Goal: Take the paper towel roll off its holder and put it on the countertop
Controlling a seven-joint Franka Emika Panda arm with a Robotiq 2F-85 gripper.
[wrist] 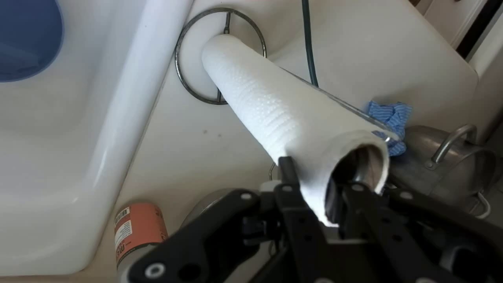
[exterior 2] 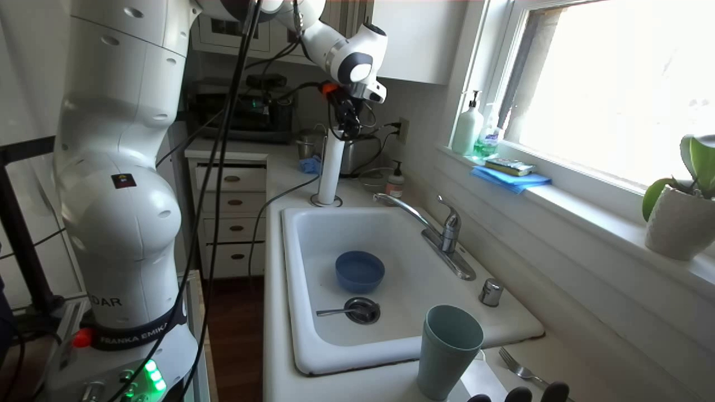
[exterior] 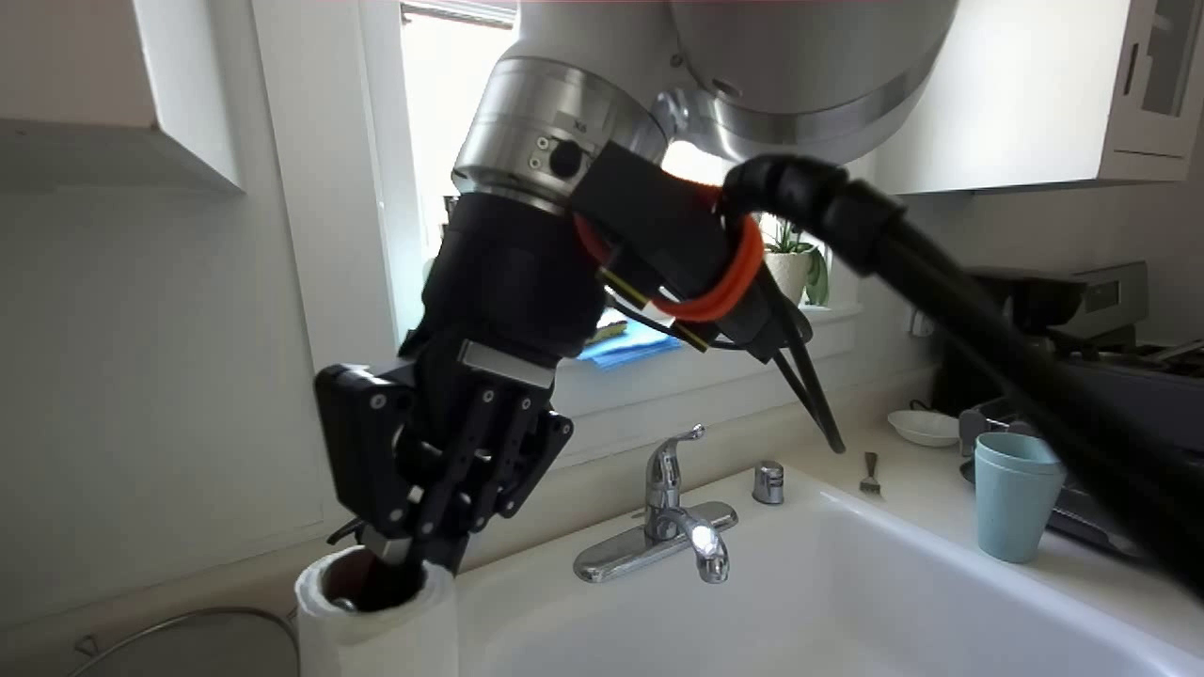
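In the wrist view I have the gripper (wrist: 312, 186) at lower centre, its fingers drawn in on the wall of the paper towel roll (wrist: 267, 102): one lies against the outside of the white paper, the other sits down in the core. The roll slants across the frame, its mouth right of centre and its foot at upper centre, inside the ring of the wire holder (wrist: 177, 57). So I have hold of the roll while it stands on the holder, which rests on the pale countertop (wrist: 377, 47) just beside the sink (wrist: 135, 78).

In an exterior view the roll shows near upright at upper centre with the arm (exterior 2: 368, 44) above it; a blue bowl (exterior 2: 360, 272) sits in the sink, mid-frame, and a pale blue-green cup (exterior 2: 449, 352) stands at the bottom, right of centre, near a fork (exterior 2: 519, 365). In the wrist view an orange-labelled bottle (wrist: 141, 224) is at lower left, and at right a blue striped cloth (wrist: 389, 114) lies just beside a steel vessel (wrist: 428, 177).
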